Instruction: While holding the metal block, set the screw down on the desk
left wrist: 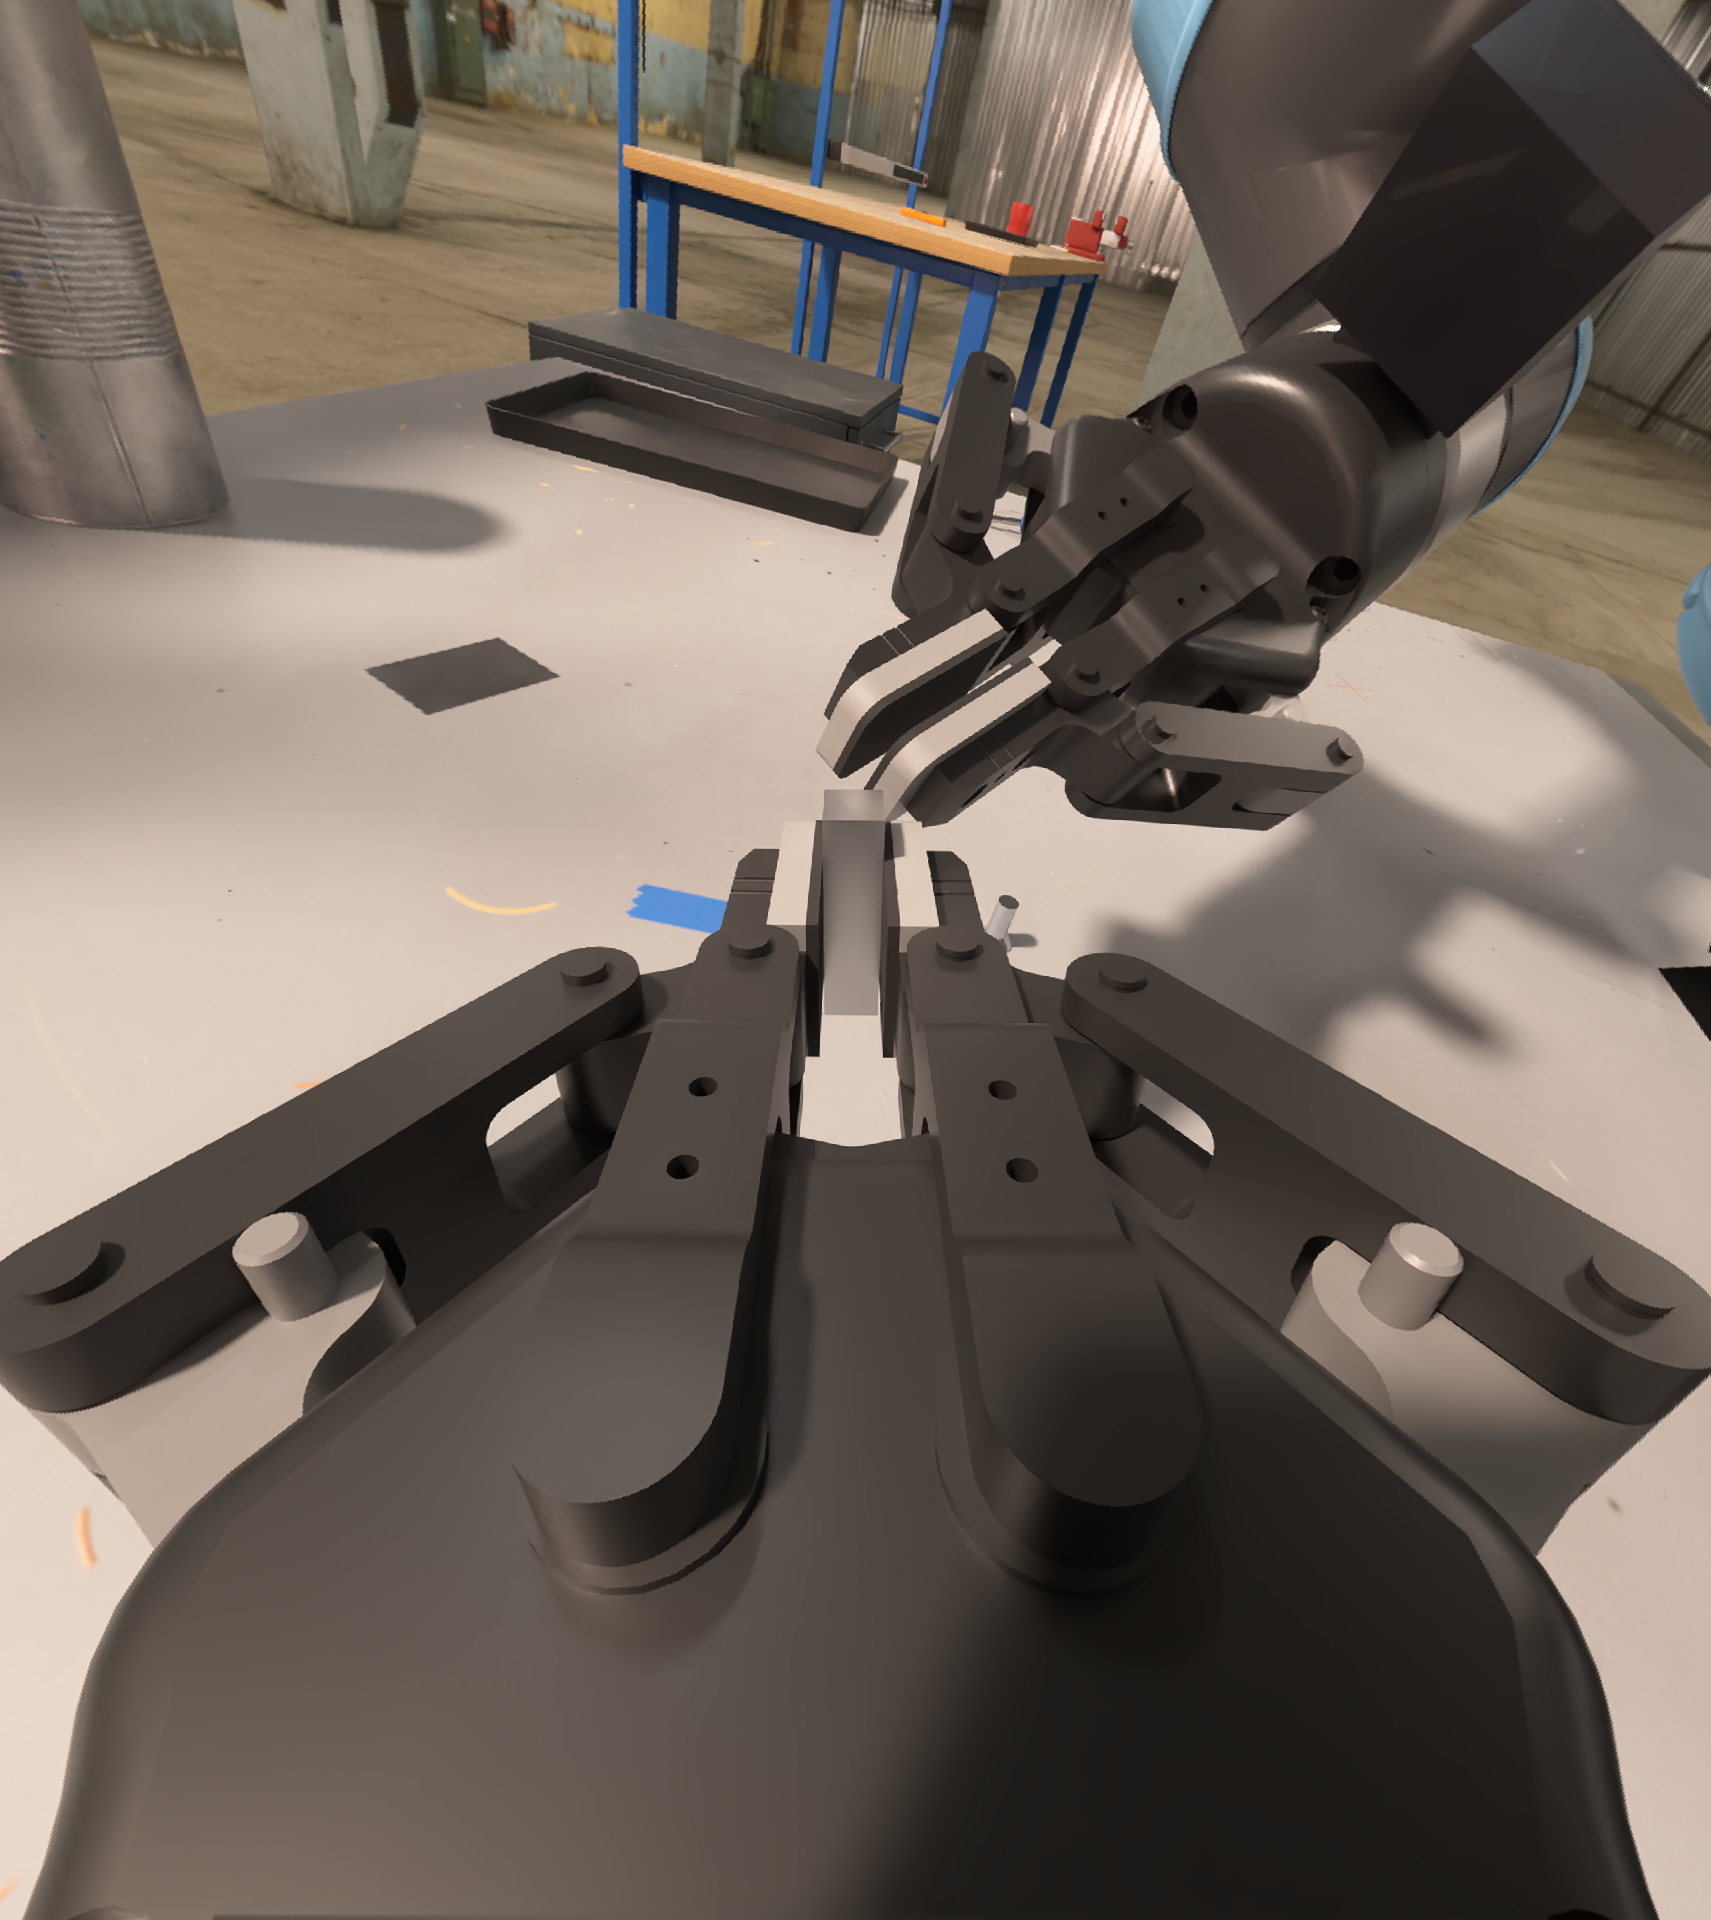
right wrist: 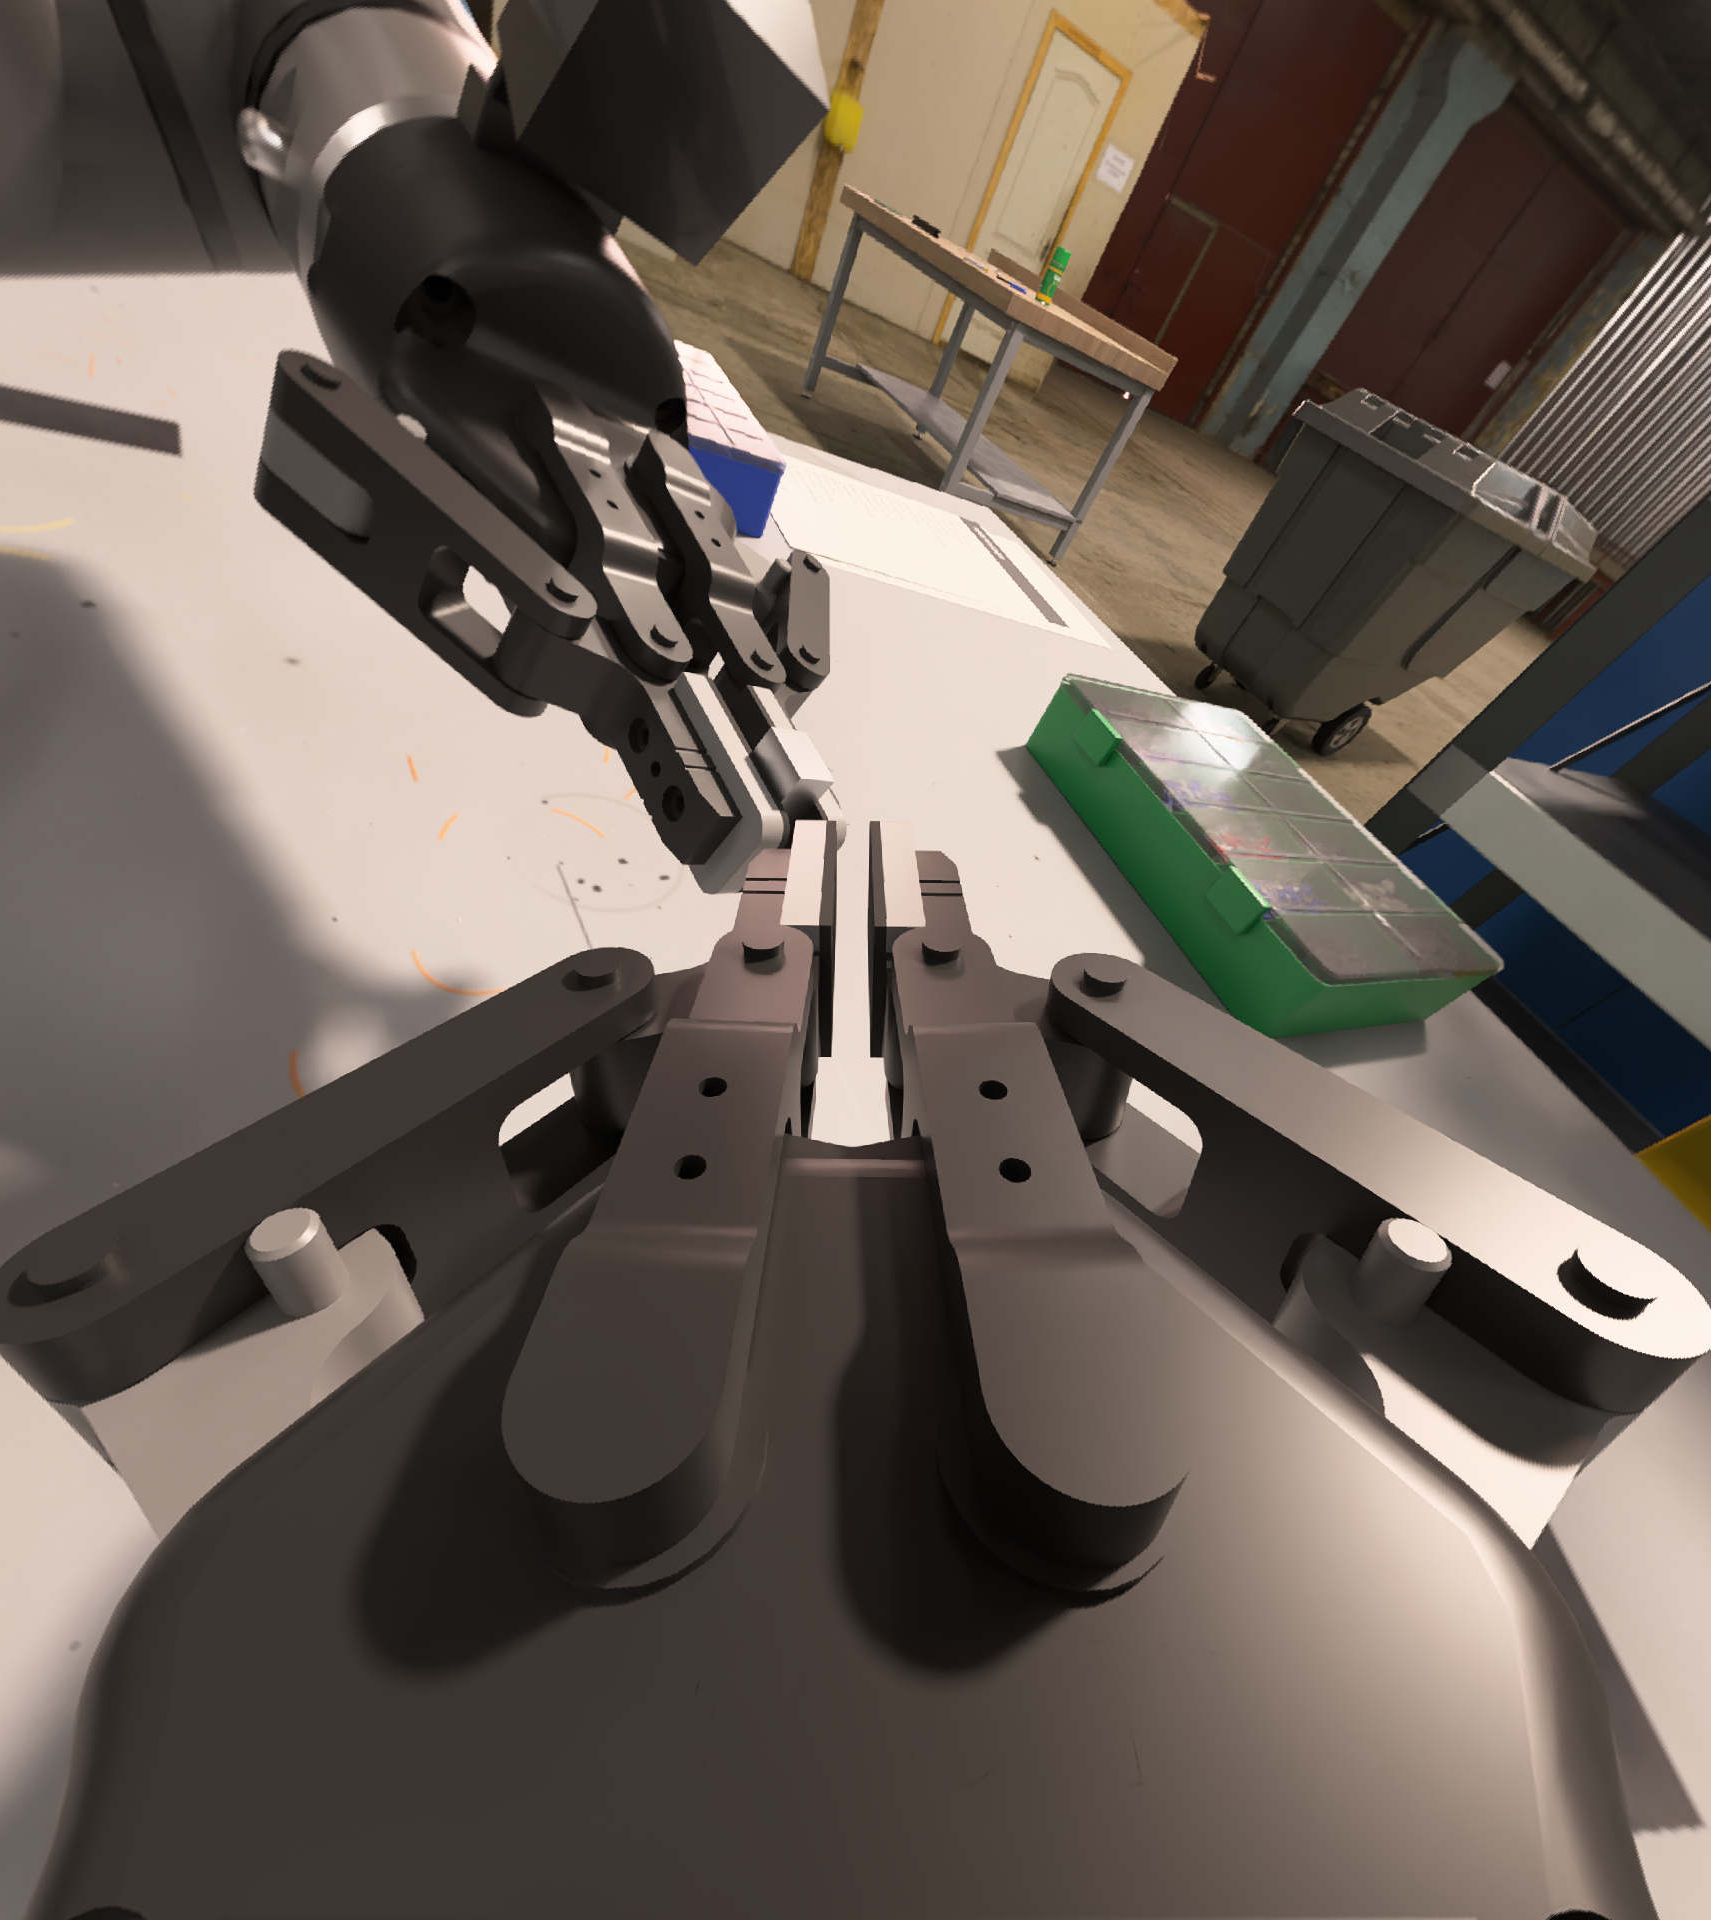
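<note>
My left gripper [left wrist: 851,883] is shut on the silver metal block [left wrist: 851,914] and holds it above the grey desk [left wrist: 311,831]. The block sticks out past the fingertips. A small silver screw [left wrist: 1005,918] rests on the desk just right of my left fingers, with its own shadow. My right gripper [right wrist: 852,873] hovers tip to tip with the left one [right wrist: 768,800]. Its jaws stand a narrow gap apart with nothing between them. It also shows in the left wrist view [left wrist: 872,769], just beyond the block's end [right wrist: 797,764].
A black tray [left wrist: 685,447], a dark square patch [left wrist: 461,675] and a blue tape strip [left wrist: 674,904] lie on the desk. A metal column [left wrist: 51,312] stands far left. A green compartment box [right wrist: 1256,852], a blue box [right wrist: 742,483] and a white sheet [right wrist: 934,561] lie right.
</note>
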Tool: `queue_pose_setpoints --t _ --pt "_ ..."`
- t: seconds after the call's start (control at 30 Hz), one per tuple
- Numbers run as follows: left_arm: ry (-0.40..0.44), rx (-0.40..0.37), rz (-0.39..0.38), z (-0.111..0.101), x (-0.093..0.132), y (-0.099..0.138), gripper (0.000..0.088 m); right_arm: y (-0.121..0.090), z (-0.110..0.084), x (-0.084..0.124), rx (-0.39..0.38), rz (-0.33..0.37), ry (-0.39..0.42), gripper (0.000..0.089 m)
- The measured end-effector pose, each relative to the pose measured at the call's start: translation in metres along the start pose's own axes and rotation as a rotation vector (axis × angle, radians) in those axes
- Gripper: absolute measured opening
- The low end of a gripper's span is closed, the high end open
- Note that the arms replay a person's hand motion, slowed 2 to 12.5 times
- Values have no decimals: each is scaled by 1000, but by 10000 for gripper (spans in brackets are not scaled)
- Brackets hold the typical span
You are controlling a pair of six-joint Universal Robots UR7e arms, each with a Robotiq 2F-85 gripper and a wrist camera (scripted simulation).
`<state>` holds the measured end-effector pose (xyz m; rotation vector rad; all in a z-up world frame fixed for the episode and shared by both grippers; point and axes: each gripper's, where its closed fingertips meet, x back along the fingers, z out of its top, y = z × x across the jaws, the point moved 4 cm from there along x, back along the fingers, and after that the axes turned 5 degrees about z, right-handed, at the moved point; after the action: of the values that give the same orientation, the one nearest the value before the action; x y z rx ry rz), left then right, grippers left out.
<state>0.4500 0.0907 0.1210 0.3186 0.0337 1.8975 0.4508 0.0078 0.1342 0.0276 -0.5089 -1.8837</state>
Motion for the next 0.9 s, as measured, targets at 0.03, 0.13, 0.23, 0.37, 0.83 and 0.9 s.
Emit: queue_pose_setpoints --t 0.03,0.13,0.23,0.37,0.83,0.9 --pt "2 -1 4 0 0 0 91 0 0 0 -18 0 7 56" --pt "7 -6 17 1 0 -1 91 2 0 -1 -68 -4 23 57" --pt "9 -13 32 1 0 -3 91 3 -1 -2 -107 -12 32 58" --pt "6 -21 51 1 0 -4 91 3 -2 -4 -131 -29 35 58" --pt "22 -60 109 3 1 -8 91 5 -1 -8 -134 -86 35 57" --pt "25 -59 112 4 1 -8 91 5 0 -8 -123 -94 34 57"
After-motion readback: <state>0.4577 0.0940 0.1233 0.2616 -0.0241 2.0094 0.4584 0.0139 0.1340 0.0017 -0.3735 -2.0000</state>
